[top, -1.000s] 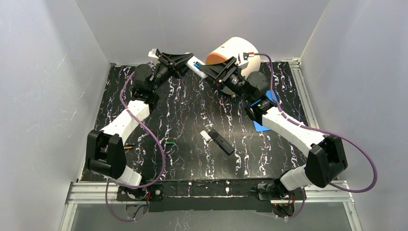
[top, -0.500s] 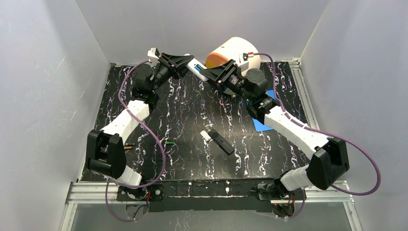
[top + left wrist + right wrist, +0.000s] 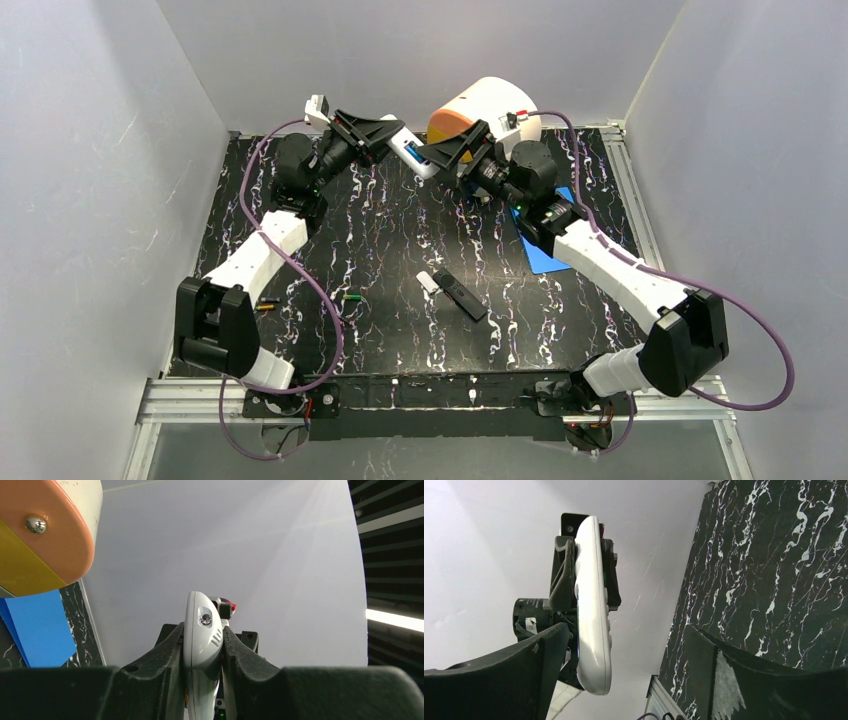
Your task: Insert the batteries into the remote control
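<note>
My left gripper (image 3: 390,132) is shut on a white remote (image 3: 417,160) and holds it in the air above the far edge of the table. In the left wrist view the remote (image 3: 202,630) is clamped edge-on between both fingers (image 3: 165,660). A blue spot shows on the remote's upper face. My right gripper (image 3: 447,156) is open at the remote's free end. In the right wrist view the remote (image 3: 591,625) hangs between the spread jaws, close to the left finger (image 3: 524,670). A green battery (image 3: 351,297) and an orange battery (image 3: 266,305) lie on the table.
A black remote-like bar (image 3: 463,298) and a small white piece (image 3: 428,282) lie mid-table. A white drum with an orange face (image 3: 480,105) stands at the back. A blue sheet (image 3: 548,255) lies under the right arm. Grey walls close in on three sides.
The left gripper has carried the remote a little down. The right gripper has opened wider at its free end, so the remote now sits between the open jaws.
</note>
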Motion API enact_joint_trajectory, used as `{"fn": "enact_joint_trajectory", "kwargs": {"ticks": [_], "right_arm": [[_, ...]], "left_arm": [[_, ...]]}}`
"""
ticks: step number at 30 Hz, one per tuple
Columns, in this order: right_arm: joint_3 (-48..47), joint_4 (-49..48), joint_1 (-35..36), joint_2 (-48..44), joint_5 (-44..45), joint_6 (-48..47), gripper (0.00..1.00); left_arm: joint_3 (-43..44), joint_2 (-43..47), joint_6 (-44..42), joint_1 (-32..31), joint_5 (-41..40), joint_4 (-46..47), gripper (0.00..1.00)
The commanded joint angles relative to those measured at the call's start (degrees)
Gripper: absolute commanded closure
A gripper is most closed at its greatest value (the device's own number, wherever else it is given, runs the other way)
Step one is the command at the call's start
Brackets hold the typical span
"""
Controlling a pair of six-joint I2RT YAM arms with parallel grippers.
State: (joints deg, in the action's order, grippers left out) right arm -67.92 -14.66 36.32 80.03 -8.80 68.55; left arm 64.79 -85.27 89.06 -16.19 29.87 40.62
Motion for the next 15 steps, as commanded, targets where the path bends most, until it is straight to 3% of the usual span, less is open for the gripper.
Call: {"fn": "enact_joint_trajectory", "kwargs": {"ticks": [1, 4, 7, 11, 15], "right_arm": [[2.11, -9.19, -2.74, -3.95, -3.01, 0.46, 0.03], [2.13, -7.87, -4.01, -5.79, -5.03, -4.81, 0.01], [-0.98, -2.1, -4.34, -6.22, -9.63, -15.73, 0.01], [-12.87, 18.85, -3.96, -1.67, -15.31, -36.47, 0.01], [-21.92, 34.12, -2.02, 2.57, -10.13, -49.9, 0.02]], "left_arm": [[-1.17, 4.1, -5.49, 1.04, 2.99, 1.24, 1.0], [-1.19, 4.79, -9.41, 1.75, 5.42, -0.03, 1.0], [-1.28, 6.01, -14.53, 2.07, 7.71, -3.62, 1.0], [-1.75, 7.63, -19.77, 2.47, 8.12, -10.47, 1.0], [-1.75, 8.06, -22.45, 2.65, 6.87, -15.85, 1.0]]}}
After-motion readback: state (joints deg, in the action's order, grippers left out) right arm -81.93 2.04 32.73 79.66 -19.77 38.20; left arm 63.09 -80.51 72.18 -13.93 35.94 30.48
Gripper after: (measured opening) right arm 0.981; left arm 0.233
